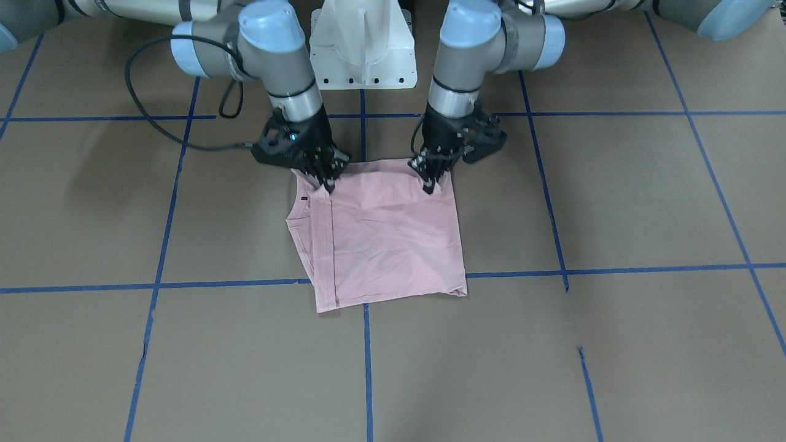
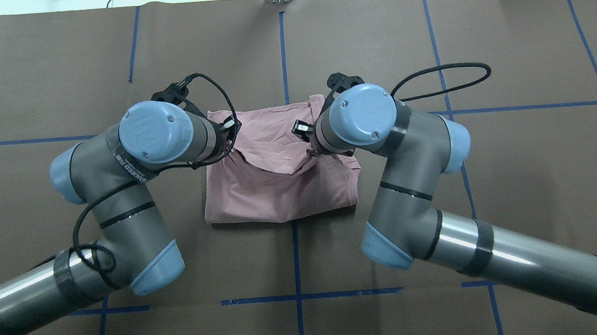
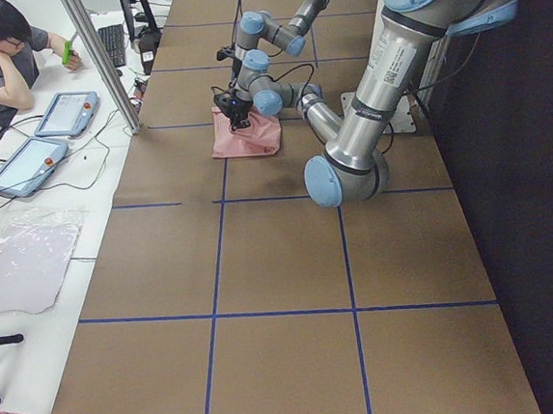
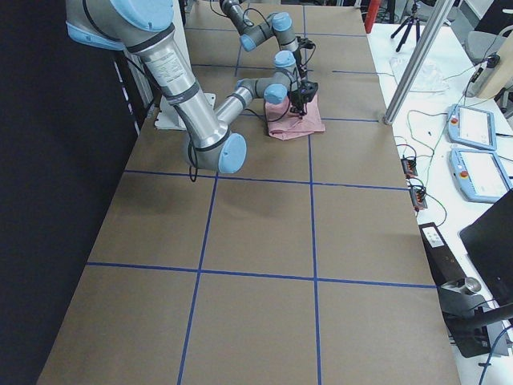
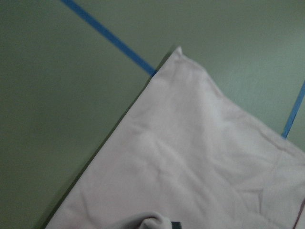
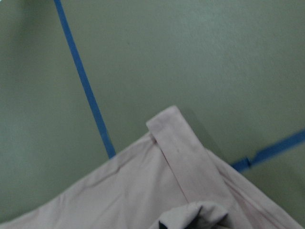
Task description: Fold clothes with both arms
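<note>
The pale pink T-shirt (image 1: 393,239) lies folded into a rough rectangle on the brown table, plain back up, with a small black tag (image 1: 303,199) at one corner. The print is hidden. My left gripper (image 1: 431,184) and my right gripper (image 1: 326,184) each pinch a raised part of the shirt. In the overhead view the shirt (image 2: 279,195) is raised and sags between the two wrists, which hide the fingertips. Bunched cloth shows at the bottom of the left wrist view (image 5: 152,222) and the right wrist view (image 6: 195,214).
The white pedestal base (image 1: 362,49) stands just behind the shirt. Blue tape lines (image 1: 367,362) grid the brown table. An operator (image 3: 2,57) sits at a side desk with tablets (image 3: 65,114) beyond the table's far edge.
</note>
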`<state>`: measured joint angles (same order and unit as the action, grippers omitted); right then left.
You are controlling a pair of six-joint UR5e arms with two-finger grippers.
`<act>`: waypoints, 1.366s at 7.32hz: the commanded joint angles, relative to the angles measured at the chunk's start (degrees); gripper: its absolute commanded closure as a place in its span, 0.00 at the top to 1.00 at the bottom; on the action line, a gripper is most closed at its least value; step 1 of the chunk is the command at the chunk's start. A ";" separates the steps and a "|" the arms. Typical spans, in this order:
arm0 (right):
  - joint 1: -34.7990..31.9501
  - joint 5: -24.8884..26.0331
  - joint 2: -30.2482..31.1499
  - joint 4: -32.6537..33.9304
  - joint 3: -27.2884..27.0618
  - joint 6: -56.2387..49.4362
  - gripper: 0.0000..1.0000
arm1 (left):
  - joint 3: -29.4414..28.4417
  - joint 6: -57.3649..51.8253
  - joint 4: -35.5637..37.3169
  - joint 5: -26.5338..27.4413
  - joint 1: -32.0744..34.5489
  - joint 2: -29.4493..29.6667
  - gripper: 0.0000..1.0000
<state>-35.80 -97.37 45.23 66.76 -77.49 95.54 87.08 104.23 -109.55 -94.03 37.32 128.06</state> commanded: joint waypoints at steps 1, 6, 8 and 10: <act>-5.84 -0.89 -5.22 -6.28 11.55 -1.40 0.99 | -12.77 -8.56 -9.94 0.08 4.68 3.77 1.00; -11.55 -3.50 -4.37 -3.41 13.33 -19.63 1.00 | -12.03 -16.38 -9.46 -7.25 9.24 3.35 1.00; -17.95 -10.79 0.79 6.14 7.75 -34.64 1.00 | 0.56 -27.70 -6.66 -14.67 14.69 -5.91 1.00; -26.65 -16.52 11.68 17.64 -3.84 -58.17 1.00 | 15.86 -44.74 8.92 -15.39 19.09 -12.97 1.00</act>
<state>-57.05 -110.66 50.60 77.05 -74.34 51.22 93.59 69.37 -109.82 -108.61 53.75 119.68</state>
